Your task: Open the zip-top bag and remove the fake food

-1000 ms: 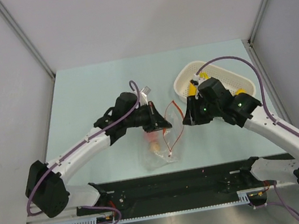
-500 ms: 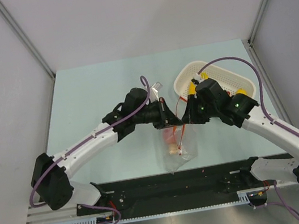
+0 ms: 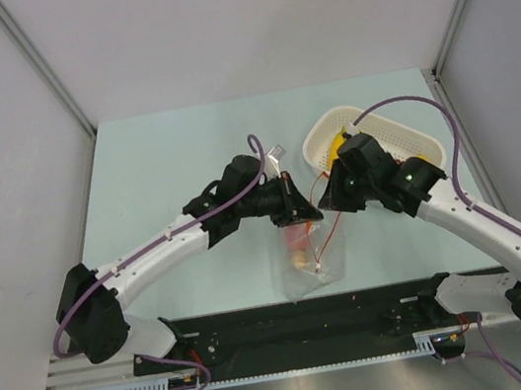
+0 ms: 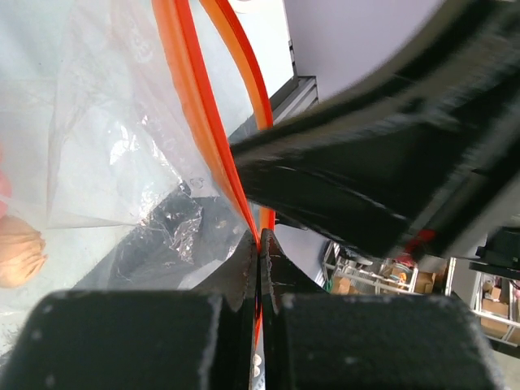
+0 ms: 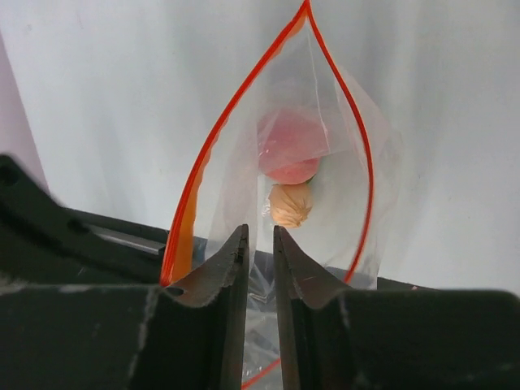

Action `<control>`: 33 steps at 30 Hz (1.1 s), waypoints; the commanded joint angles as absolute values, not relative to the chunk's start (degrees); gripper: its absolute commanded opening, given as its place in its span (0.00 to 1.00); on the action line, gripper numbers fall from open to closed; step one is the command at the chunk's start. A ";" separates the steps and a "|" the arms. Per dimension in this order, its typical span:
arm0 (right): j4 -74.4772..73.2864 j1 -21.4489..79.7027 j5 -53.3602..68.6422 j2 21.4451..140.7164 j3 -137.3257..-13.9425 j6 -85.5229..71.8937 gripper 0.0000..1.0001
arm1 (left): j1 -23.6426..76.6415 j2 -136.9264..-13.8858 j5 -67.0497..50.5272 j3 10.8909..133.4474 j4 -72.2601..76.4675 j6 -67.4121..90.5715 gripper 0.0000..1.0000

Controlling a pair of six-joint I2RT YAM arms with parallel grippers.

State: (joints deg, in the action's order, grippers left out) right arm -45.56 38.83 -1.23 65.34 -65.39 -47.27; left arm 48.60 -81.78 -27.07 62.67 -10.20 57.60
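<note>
Clear bag (image 3: 309,269), red zip strip (image 5: 213,138), seemingly pinkish-red piece (image 5: 291,146), tan piece (image 5: 290,205)

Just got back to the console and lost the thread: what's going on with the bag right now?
The left arm holds the bag by its mouth. The left pincer is shut on one side of the mouth and the right pincer is closing on the other, so the mouth gapes open between them. A red piece and a tan piece sit low inside the bag. Yellow food already lies in the basket.
</note>
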 commanded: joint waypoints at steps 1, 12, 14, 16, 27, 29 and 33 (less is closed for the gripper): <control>-45.61 38.58 -1.32 70.04 -67.15 -53.43 0.21 | 49.30 -81.30 -26.45 62.93 -7.38 59.59 0.00; -43.69 37.09 1.40 73.04 -62.41 -55.64 0.13 | 50.98 -83.58 -27.15 65.39 -2.47 62.75 0.00; -42.81 36.83 1.41 72.51 -61.18 -54.93 0.13 | 51.59 -84.28 -27.42 66.35 -1.15 63.80 0.00; -42.45 36.48 1.67 71.72 -59.25 -54.84 0.13 | 52.12 -85.25 -27.25 67.05 -0.18 64.33 0.00; -48.25 29.97 -2.98 65.48 -55.20 -53.09 0.12 | 53.26 -88.77 -28.74 69.34 8.08 68.55 0.00; -49.13 30.06 -4.92 63.73 -55.02 -52.12 0.12 | 53.35 -88.33 -27.78 70.22 7.48 68.12 0.00; -50.27 30.85 -6.41 61.79 -54.41 -49.84 0.13 | 53.35 -85.70 -24.97 68.21 4.49 64.87 0.00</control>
